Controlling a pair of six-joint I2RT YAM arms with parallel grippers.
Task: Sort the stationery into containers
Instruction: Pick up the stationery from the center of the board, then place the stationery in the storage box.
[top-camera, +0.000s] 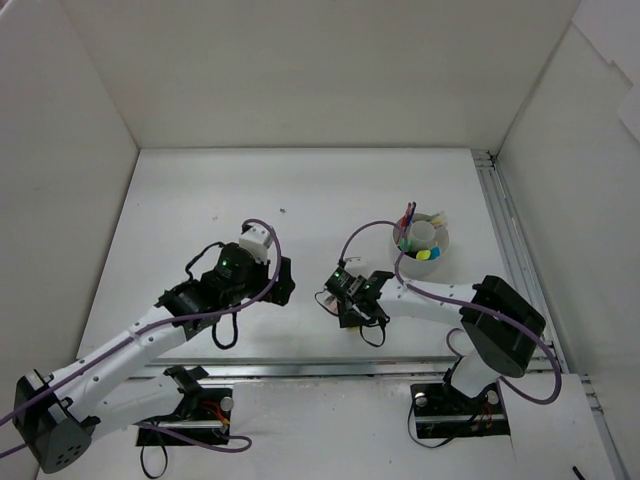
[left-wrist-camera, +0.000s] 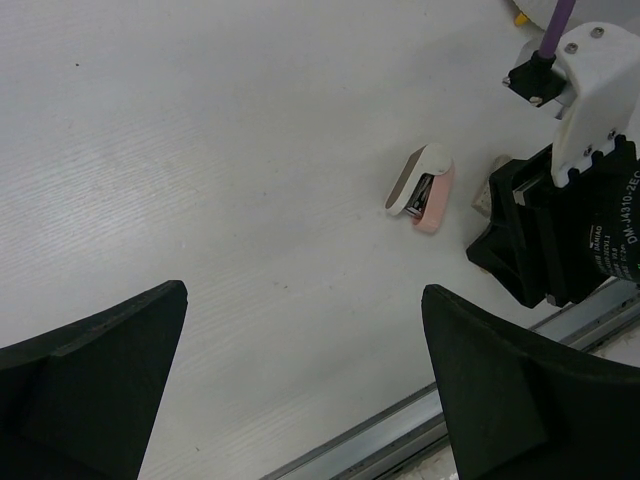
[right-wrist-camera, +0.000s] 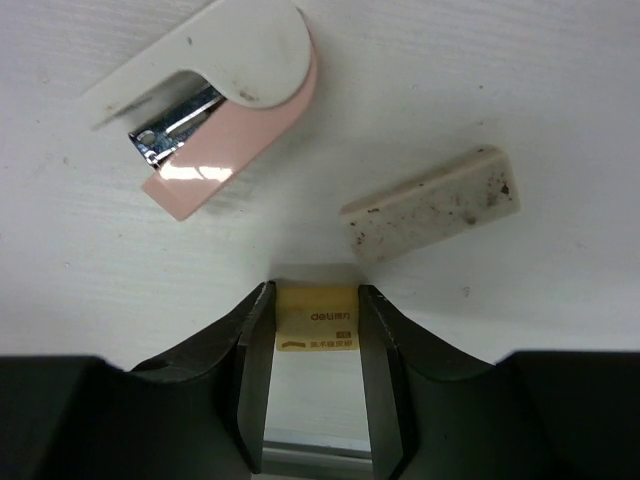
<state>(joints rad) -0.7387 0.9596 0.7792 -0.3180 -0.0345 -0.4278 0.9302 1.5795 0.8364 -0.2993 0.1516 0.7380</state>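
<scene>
The right gripper (right-wrist-camera: 316, 292) fills the bottom of its wrist view. Its two black fingers (right-wrist-camera: 255, 340) press against either side of a small tan eraser (right-wrist-camera: 316, 320), which lies flat on the white table (right-wrist-camera: 560, 90) with its printed label up. Just beyond it, not touching, an off-white eraser (right-wrist-camera: 432, 203) lies slanted and speckled with dirt. Farther left, a pink and white stapler (right-wrist-camera: 215, 95) lies on its side, clear of both erasers. From overhead, this cluster sits near the table's front edge, between the two arms. The white tub (top-camera: 420, 268) stands behind and to the right of the right gripper, well apart from the erasers. It holds a smaller white cup (top-camera: 423, 234), highlighters (top-camera: 423, 255) with green, yellow and blue ends, and thin pens (top-camera: 408, 214). The left gripper (left-wrist-camera: 305, 290) hovers over bare table, jaws spread wide and holding nothing.
</scene>
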